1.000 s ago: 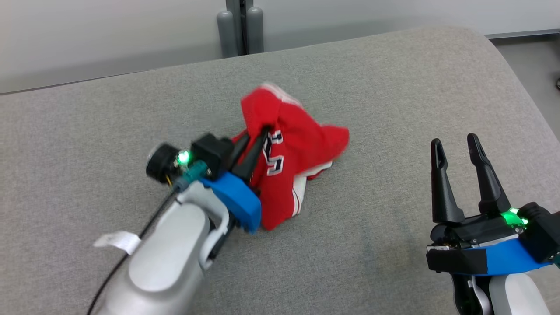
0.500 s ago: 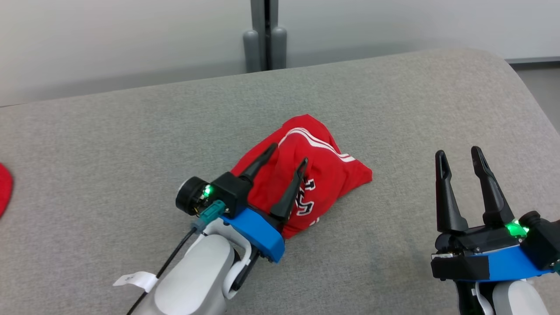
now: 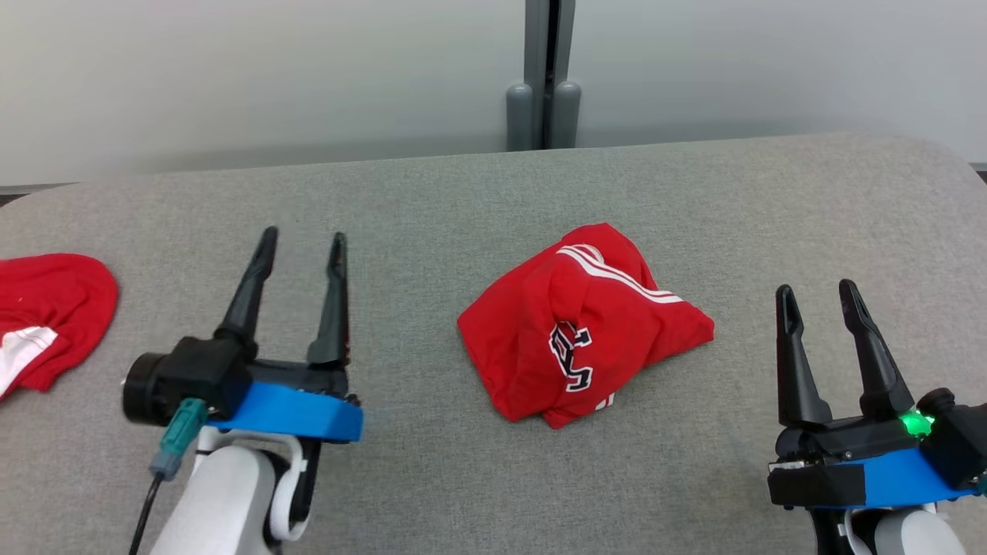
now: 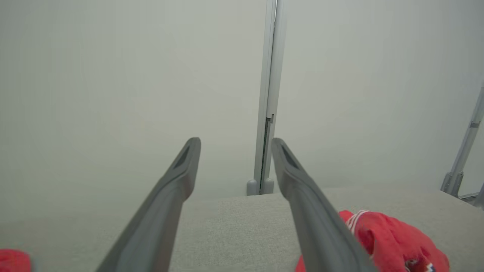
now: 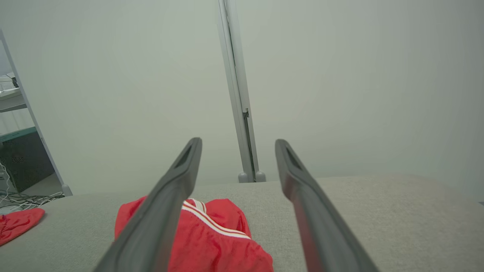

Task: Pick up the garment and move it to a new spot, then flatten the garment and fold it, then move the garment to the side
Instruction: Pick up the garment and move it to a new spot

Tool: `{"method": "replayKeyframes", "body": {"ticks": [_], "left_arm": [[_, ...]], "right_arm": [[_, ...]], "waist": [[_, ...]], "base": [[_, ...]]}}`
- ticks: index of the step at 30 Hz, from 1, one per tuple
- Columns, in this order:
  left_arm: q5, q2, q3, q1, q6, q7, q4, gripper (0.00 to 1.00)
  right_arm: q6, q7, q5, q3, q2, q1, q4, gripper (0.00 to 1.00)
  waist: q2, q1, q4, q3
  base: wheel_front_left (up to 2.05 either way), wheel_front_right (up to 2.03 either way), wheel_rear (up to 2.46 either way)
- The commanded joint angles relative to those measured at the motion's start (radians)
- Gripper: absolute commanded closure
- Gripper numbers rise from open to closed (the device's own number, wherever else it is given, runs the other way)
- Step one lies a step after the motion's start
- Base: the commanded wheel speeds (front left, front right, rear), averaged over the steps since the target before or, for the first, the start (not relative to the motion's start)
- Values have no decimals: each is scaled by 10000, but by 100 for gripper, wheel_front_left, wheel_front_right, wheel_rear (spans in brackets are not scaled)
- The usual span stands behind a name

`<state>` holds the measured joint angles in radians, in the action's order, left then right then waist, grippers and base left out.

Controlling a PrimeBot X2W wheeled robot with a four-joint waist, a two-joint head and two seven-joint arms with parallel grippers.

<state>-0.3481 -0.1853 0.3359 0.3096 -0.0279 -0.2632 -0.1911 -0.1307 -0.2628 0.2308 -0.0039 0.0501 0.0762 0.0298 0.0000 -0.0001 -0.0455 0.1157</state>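
Garment [image 3: 582, 327] first: it lies in a crumpled red heap near the middle of the grey padded table [image 3: 432, 200]. White stripes run across its top and dark lettering shows on the front. Nothing is holding it. My left gripper [image 3: 303, 235] stands with its fingers spread wide and empty, and my right gripper [image 3: 816, 289] is the same, wide and empty.

As I read it, the pick-and-move step looks finished, since the heap sits free on open table between my two arms. The rest is not yet done. The cloth is bunched and not spread, I see no tidy fold, and it has not been set aside.

The heap lies between the two grippers and touches neither. It is to the right of my left fingers and well apart from them. It is to the left of my right fingers and somewhat nearer to those. In the right wrist view it lies low, partly behind my left-hand finger.

A second red cloth [image 3: 46, 308] lies at the far left edge, well away.
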Motion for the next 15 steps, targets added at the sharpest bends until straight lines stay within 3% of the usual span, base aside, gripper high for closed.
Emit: {"method": "replayKeyframes", "body": {"ticks": [1,8,15], "left_arm": [[238,-106,-448,-409,-138,-22,169,0],[934,-50,-1530,-1344,-202,-21,248,0],[1439,85,-1966,-2049,-50,-22,-183,0]], "right_arm": [[-1,-31,-69,-40,5,-179,-49,0],[-1,-31,-253,-149,8,-306,-389,0],[-1,-31,-425,-253,8,-574,-974,0]], "waist": [[0,1,124,-28],[0,1,438,-248],[0,1,515,-586]], "base": [[0,0,0],[0,0,0],[0,0,0]]}}
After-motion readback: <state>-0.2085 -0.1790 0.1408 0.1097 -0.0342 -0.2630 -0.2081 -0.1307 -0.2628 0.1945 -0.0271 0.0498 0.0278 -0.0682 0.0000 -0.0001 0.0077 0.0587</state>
